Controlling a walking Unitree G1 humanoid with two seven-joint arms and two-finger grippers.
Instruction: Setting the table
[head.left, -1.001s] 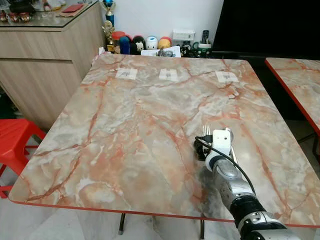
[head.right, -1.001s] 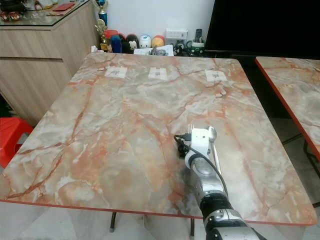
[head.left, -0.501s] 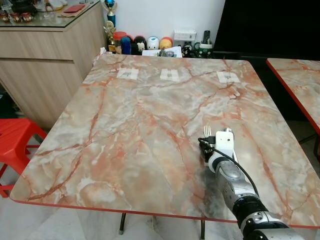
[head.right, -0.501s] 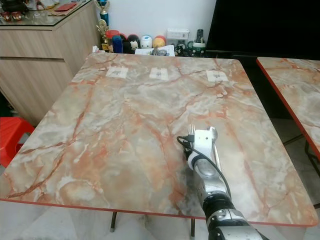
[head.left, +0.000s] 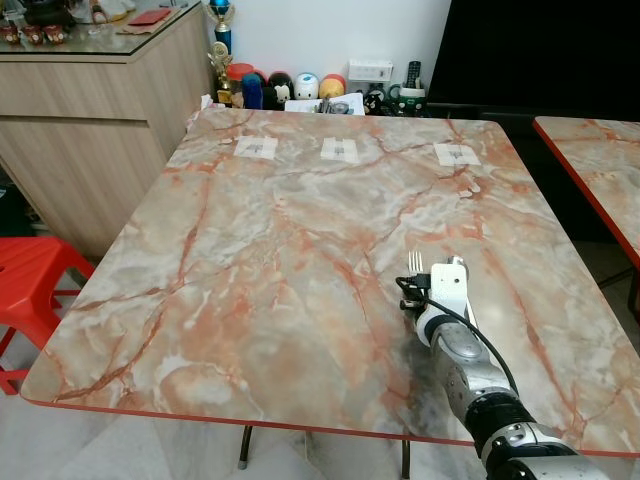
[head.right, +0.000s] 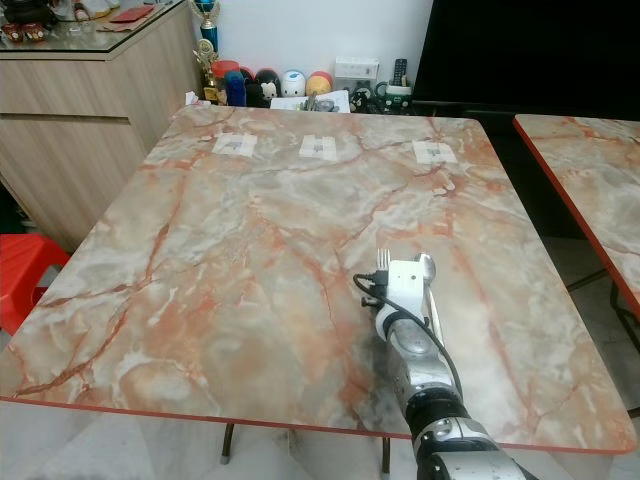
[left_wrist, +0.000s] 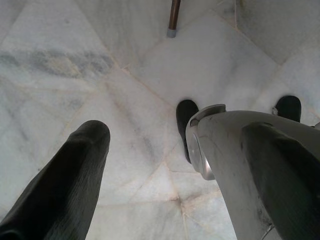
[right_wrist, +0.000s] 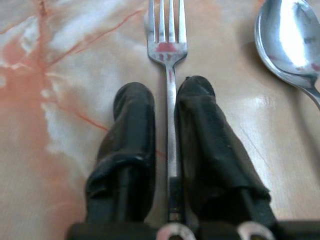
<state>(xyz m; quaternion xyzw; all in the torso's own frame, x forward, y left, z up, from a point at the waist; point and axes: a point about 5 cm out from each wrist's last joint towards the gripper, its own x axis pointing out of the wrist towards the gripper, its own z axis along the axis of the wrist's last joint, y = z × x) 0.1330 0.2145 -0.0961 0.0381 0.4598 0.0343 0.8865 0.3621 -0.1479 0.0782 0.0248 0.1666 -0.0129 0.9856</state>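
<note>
1. The right gripper (right_wrist: 167, 97) rests low on the marble table (head.left: 270, 250), near its front right part. Its two black fingers (right_wrist: 132, 135) are nearly closed on the handle of a fork (right_wrist: 168, 55), one finger at each side, with only the thin handle between them.
2. The fork lies flat on the table. Its tines point away from the robot, just past the fingertips. In the left eye view the tines (head.left: 414, 262) show beside the white wrist housing.
3. One spoon (right_wrist: 285, 45) lies just beside the fork, on the robot's right, bowl up and apart from the fingers. In the right eye view its bowl (head.right: 426, 264) shows just past the wrist.
4. So I count one fork and one spoon, side by side and about parallel.
5. The left gripper (left_wrist: 170, 165) hangs idle over a pale tiled floor (left_wrist: 100, 75); its fingers stand wide apart and hold nothing.
6. The table top is marble with orange veins and a red edge. Three small white labels (head.left: 339, 150) lie in a row near its far edge.
7. A red plastic stool (head.left: 30, 285) stands at the robot's left of the table.
8. A second table (head.left: 600, 170) of the same marble stands at the right, apart from the first.
9. Behind, at the left, there is a wooden counter (head.left: 90, 110) with a glass top. Against the white wall, small round figures (head.left: 290, 87) and a gold trophy (head.left: 216, 50) stand in a group; I cannot count the figures surely.
</note>
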